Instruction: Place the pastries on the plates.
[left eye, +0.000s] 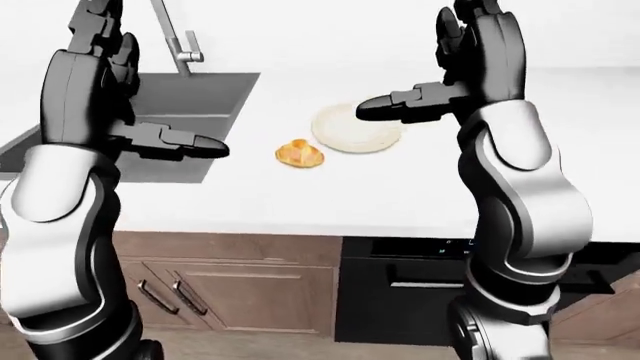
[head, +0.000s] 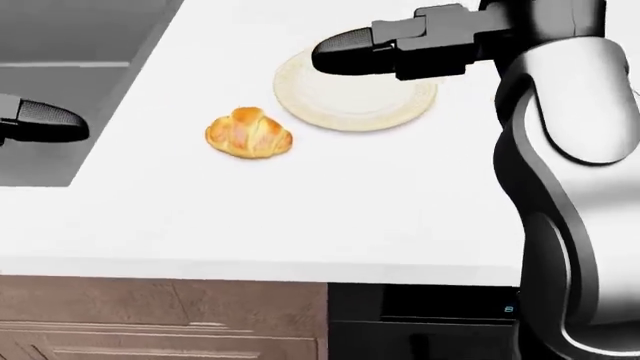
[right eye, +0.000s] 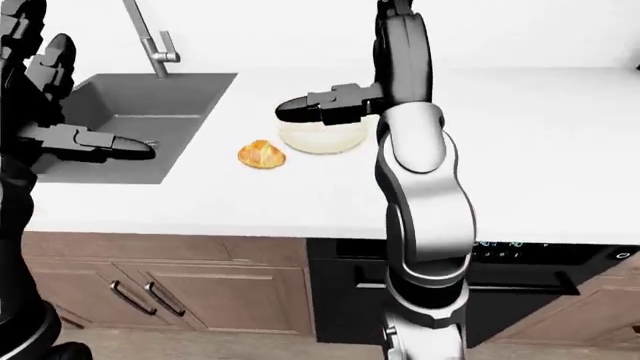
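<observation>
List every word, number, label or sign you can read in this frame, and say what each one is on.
No text can be read here.
Dishwasher control panel: a few small lit blue marks, too small to read.
Same panel in the head view: one tiny blue icon, unreadable.
Croissant, plate, sink, faucet and cabinet doors: no labels or markings.

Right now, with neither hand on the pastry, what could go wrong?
The croissant lies loose near the sink; a clumsy push from the left hand might send it in. The right hand hangs over the plate and may block the drop or knock the plate.
</observation>
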